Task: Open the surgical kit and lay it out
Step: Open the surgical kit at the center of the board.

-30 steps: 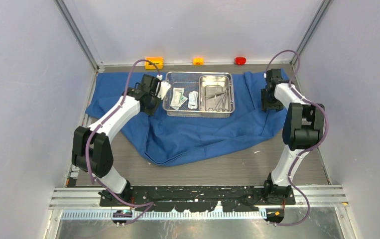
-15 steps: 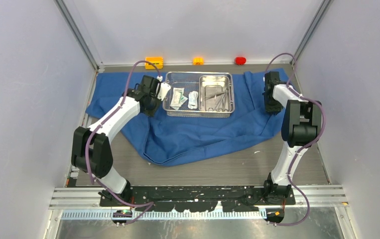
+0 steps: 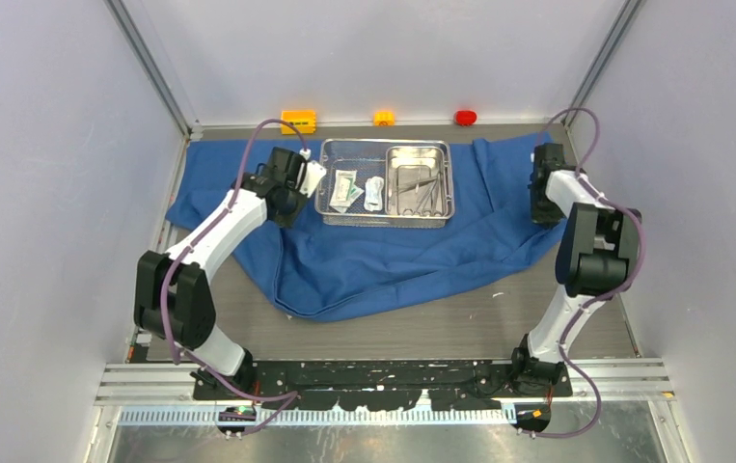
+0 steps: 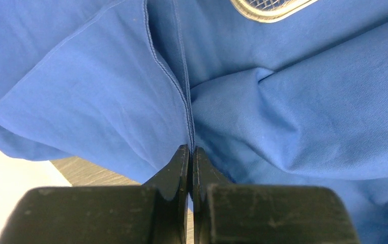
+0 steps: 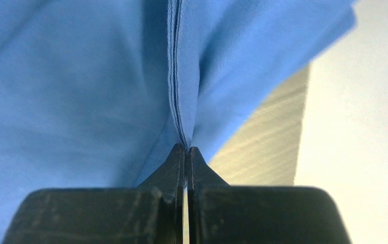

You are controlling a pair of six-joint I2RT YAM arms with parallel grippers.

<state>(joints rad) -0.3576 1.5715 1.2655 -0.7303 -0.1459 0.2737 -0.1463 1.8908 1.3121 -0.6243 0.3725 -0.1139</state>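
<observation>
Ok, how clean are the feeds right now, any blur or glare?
Top external: even light, sharp, no harsh glare on the steel pan. Left wrist: the seam of the blue wrap is crisp at the left claw. Right wrist: softer, wrap edge smeared top right, wall washed out pale beside the right claw.

Rumpled blue wrap (image 3: 393, 265), mesh tray (image 3: 333, 154) atop
</observation>
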